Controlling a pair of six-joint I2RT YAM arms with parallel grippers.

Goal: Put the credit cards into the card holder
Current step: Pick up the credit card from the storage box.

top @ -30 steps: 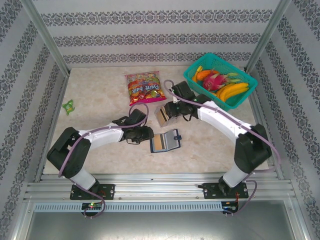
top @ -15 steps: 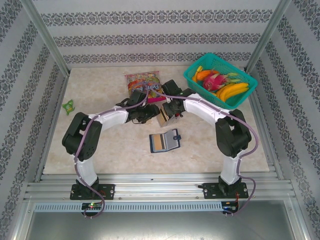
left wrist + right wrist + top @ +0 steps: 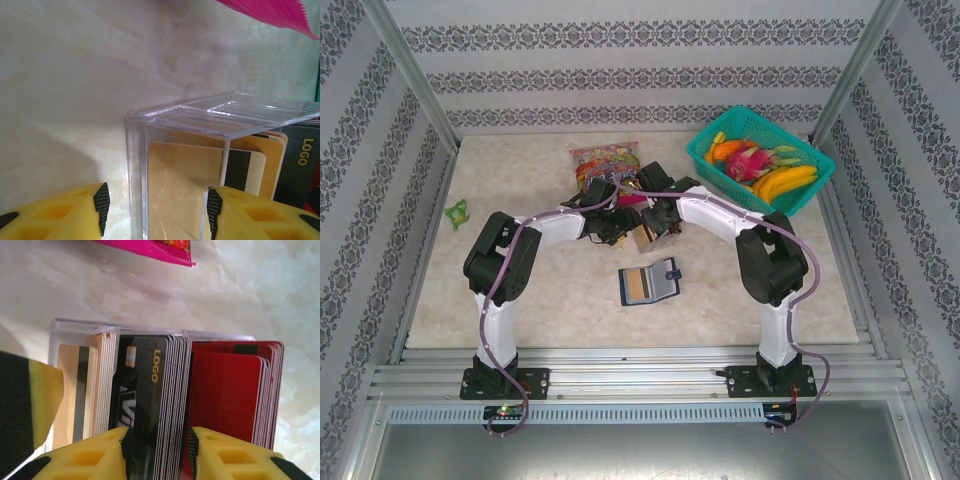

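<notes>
Your left claw (image 3: 158,204) is released. Its yellow fingers (image 3: 60,217) straddle one end of the clear box (image 3: 137,165), and a strip of desk (image 3: 65,100) shows between the left pad (image 3: 102,207) and the box wall, so nothing is clamped. In the gap between those fingers, behind the clear wall, stand the tan cards (image 3: 182,170).

Your right claw (image 3: 159,447) hangs over the same box from the other side, with the black cards (image 3: 150,390) between its pads. The pads lie close against that stack, but you cannot tell whether they press it or only flank it. Left of this claw's fingers are more tan cards. To the right are the red cards (image 3: 225,390). All of them stand on edge inside the box.

From above, the two claws meet at the box, very close to each other. The holder (image 3: 650,283) lies open and flat on the desk, a little way toward the arm bases from both claws. It is apart from the box and neither claw touches it. Its left half shows tan.

The bag (image 3: 605,165) lies just beyond the claws, with its pink edge near the box. The basket (image 3: 700,158) of fruit sits beyond the right claw and to its right, well apart.
</notes>
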